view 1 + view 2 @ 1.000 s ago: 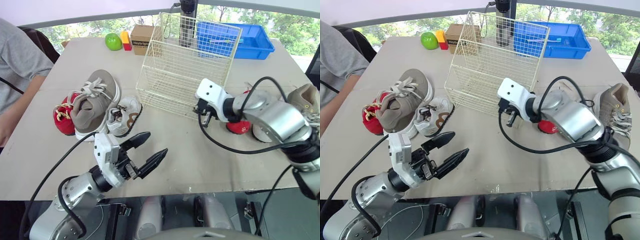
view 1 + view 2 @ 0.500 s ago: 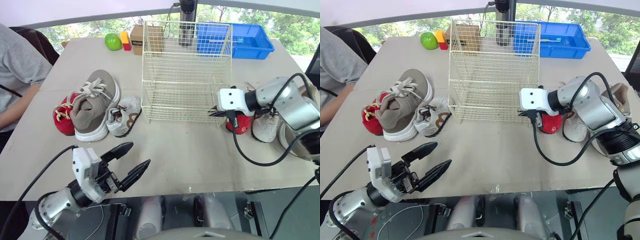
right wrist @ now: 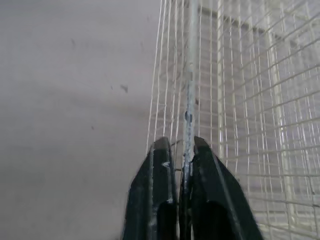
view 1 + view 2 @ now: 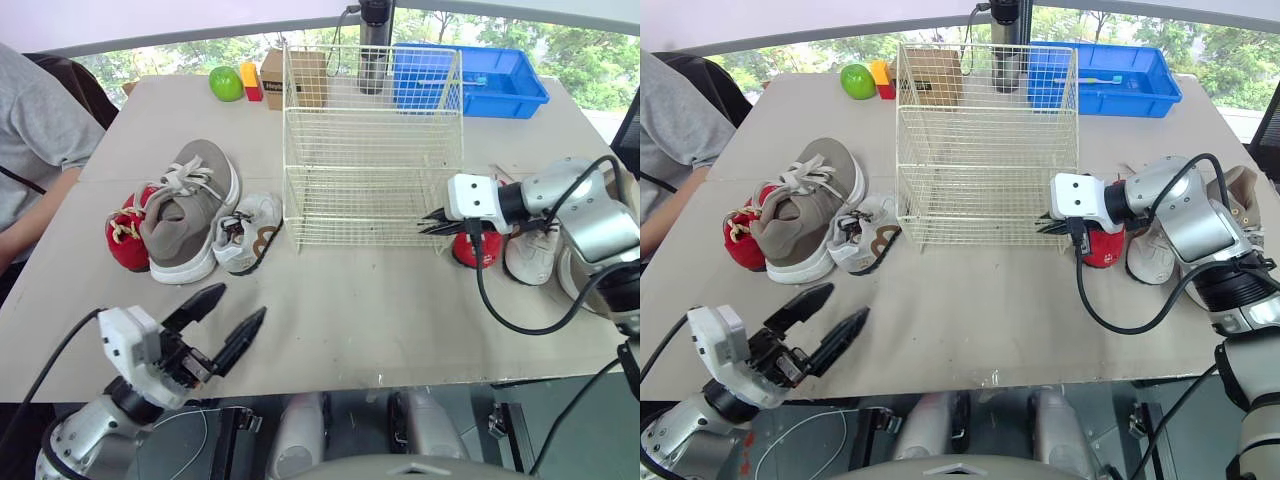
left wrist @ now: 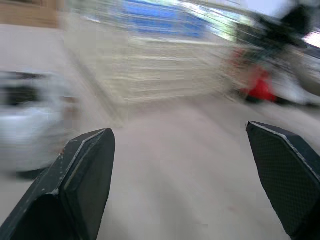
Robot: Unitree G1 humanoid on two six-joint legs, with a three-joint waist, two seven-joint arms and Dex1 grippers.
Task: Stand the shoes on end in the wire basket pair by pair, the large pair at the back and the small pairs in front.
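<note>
Wire basket stands empty on the table; no pair loaded, left shoes and right shoes lying either side. Right gripper jaws clamp its corner wire; left gripper jaws apart, holding nothing.

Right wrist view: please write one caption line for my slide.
Right gripper shut on a corner wire of the wire basket, which stands on the grey table.
</note>
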